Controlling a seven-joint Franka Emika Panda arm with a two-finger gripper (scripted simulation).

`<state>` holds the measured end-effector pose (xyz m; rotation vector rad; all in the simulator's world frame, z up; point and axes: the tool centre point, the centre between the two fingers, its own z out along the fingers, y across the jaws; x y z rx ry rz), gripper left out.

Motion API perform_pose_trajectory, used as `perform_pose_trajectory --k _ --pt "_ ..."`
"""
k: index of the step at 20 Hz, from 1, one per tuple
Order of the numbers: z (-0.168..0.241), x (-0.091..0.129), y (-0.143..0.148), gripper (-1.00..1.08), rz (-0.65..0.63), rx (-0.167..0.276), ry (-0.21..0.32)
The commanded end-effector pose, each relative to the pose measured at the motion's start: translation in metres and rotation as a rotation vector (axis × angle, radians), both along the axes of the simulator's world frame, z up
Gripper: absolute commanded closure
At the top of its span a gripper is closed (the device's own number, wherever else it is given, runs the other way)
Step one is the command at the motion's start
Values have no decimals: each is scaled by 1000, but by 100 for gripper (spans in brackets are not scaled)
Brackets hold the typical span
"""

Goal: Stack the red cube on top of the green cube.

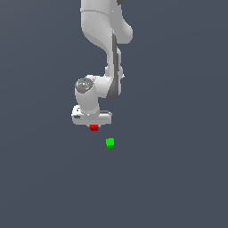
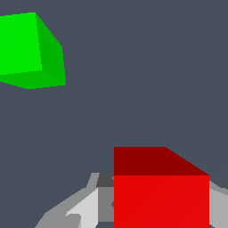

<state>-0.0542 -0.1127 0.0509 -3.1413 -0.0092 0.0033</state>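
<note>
The red cube [image 1: 93, 128] sits right under the white hand of my gripper [image 1: 93, 126] in the exterior view. In the wrist view the red cube [image 2: 161, 191] fills the gap of the gripper [image 2: 156, 209], with a grey finger [image 2: 87, 208] against one side and the other finger [image 2: 219, 205] against the opposite side. The gripper is shut on the red cube. The green cube [image 1: 110, 142] stands alone on the floor, a short way toward the exterior view's right and nearer the camera. It also shows in the wrist view [image 2: 26, 49], apart from the red cube.
The plain dark grey floor [image 1: 178, 178] spreads all around. The white arm [image 1: 107, 40] rises above the gripper toward the top of the exterior view. No other objects show.
</note>
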Motion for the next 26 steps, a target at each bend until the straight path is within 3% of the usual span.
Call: perform_pose_trajectory --k 1,12,19,26 --pt "17 0 0 108 0 0 -2" --pt "68 1 0 108 1 0 -2" --pt "65 5 4 108 1 0 -3" --pt "51 26 27 108 0 0 -3"
